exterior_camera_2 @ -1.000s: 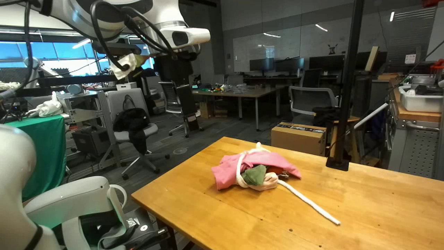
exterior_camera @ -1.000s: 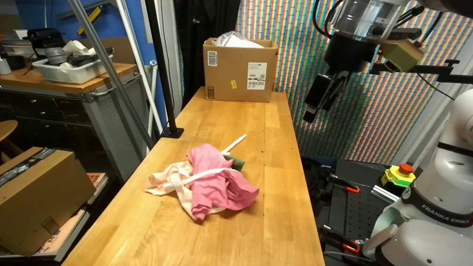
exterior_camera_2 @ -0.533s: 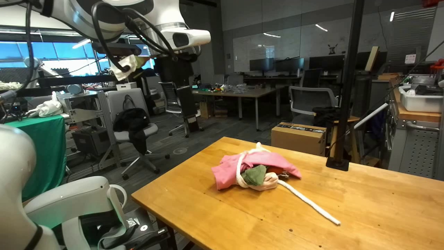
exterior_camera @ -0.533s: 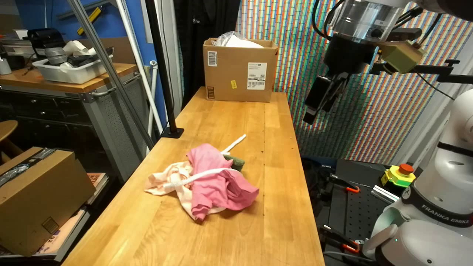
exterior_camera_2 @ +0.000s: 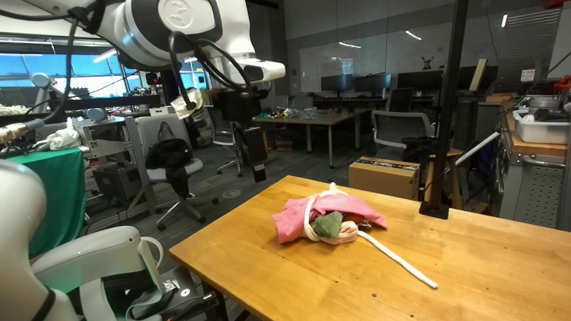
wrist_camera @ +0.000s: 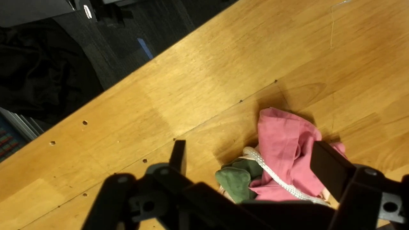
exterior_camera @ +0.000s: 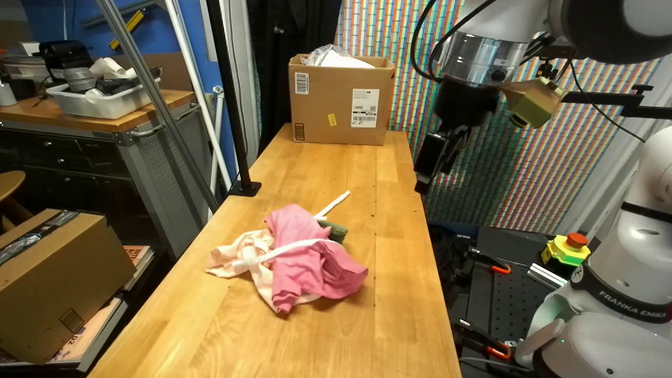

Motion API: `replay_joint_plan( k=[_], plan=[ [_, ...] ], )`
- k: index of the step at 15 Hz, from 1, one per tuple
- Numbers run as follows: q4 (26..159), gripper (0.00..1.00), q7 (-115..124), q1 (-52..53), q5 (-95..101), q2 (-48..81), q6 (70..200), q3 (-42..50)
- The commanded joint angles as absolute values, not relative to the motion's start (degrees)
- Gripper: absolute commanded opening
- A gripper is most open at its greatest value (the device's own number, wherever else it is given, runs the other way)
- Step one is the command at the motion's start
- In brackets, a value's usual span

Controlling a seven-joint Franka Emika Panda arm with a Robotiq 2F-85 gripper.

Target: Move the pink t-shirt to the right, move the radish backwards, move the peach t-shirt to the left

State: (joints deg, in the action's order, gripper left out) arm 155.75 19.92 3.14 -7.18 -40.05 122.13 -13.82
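Gripper [wrist_camera: 250, 156] parted, nothing held; lifting the pink t-shirt [wrist_camera: 281, 147] below it could drag the peach t-shirt [exterior_camera: 236, 249] along, since the white cord [wrist_camera: 277, 177] crosses both.

Jaws lower, nearer the pink shirt [exterior_camera: 310, 269]
In both exterior views the arm [exterior_camera_2: 178, 18] has dropped and shifted across; the surface [exterior_camera: 388, 325] now lies less far below the jaws, and the pink shirt, below and to one side, is closer to them.
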Motion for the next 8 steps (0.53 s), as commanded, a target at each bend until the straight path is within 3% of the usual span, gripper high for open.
replay_joint_plan(
  k=[1,8],
  plan=[
    [152.9,1.00,19.0,4.5,-7.0,-32.3,129.1,-14.3],
    [151.5,1.00,20.9,7.8,-7.3,-18.4,145.0,-16.7]
  ],
)
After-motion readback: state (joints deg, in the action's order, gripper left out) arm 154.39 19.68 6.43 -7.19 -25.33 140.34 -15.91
